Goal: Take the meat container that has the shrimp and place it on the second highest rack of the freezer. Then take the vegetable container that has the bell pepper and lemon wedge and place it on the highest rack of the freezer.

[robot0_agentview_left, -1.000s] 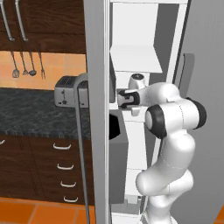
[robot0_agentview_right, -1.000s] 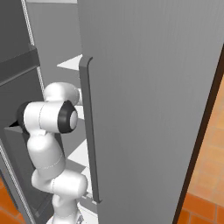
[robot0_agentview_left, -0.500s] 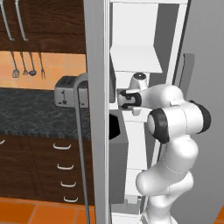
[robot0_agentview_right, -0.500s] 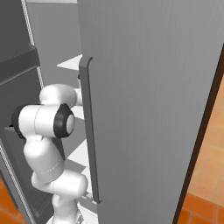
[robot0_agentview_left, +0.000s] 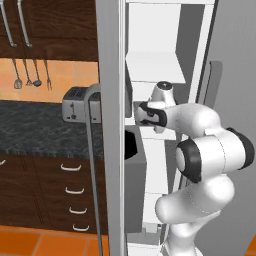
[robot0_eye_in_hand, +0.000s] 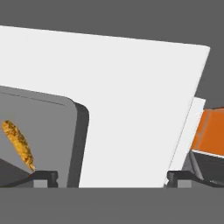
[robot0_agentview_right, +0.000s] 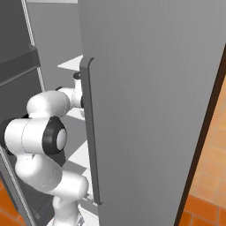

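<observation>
In the hand view a grey meat container (robot0_eye_in_hand: pixel 48 131) lies on a flat white rack (robot0_eye_in_hand: pixel 140 96) of the freezer. The thin orange shrimp (robot0_eye_in_hand: pixel 17 144) rests in it at the left. My gripper (robot0_eye_in_hand: pixel 111 179) is open, its fingertips (robot0_eye_in_hand: pixel 43 177) wide apart. The left one sits over the container's near corner and the right one over the bare rack. In the left base view my hand (robot0_agentview_left: pixel 152 114) reaches into the white shelved interior (robot0_agentview_left: pixel 160 65), its fingers hidden from view. The vegetable container is out of view.
A toaster (robot0_agentview_left: pixel 75 105) stands on the dark counter left of the freezer, above wooden drawers (robot0_agentview_left: pixel 75 190). A dark door bin (robot0_agentview_left: pixel 134 155) juts out just below my hand. The big grey door with its long handle (robot0_agentview_right: pixel 88 132) stands close on the arm's right.
My elbow has swung outward and lower. The hand has stayed at about the same place inside the freezer, jaws wide apart throughout.
</observation>
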